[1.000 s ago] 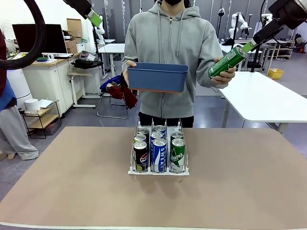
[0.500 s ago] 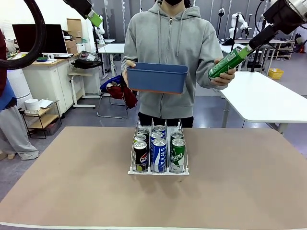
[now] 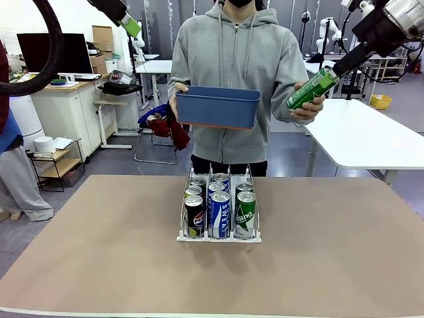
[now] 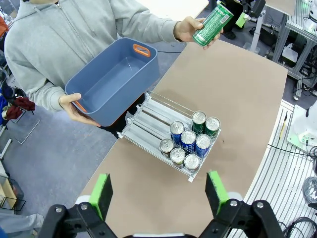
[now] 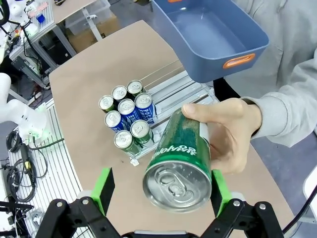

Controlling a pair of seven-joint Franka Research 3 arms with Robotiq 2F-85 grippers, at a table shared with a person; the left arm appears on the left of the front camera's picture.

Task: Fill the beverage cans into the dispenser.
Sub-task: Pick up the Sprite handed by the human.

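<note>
A person's hand [image 3: 306, 106] holds a green beverage can [image 3: 311, 88] up at the right, tilted, its silver top toward my right gripper [image 3: 330, 68]. In the right wrist view that can [image 5: 179, 158] lies between the open green pads [image 5: 104, 189] of the right gripper [image 5: 162, 192], still gripped by the hand [image 5: 225, 131]. The white wire dispenser [image 3: 218, 235] stands mid-table with several cans in its three lanes: black Pepsi [image 3: 194, 216], blue Pocari [image 3: 219, 213], green [image 3: 246, 213]. My left gripper [image 4: 158, 194] hangs open high above the dispenser [image 4: 148, 116].
The person's other hand holds an empty blue plastic bin [image 3: 217, 107] above the far table edge; it also shows from above [image 4: 111, 79]. Bare brown tabletop [image 3: 344, 258] surrounds the rack. A white table [image 3: 371, 136] stands behind on the right.
My right gripper has edged left and a little closer along the green can's top; the can stays in the person's hand. The left arm, bin and rack have not moved.
</note>
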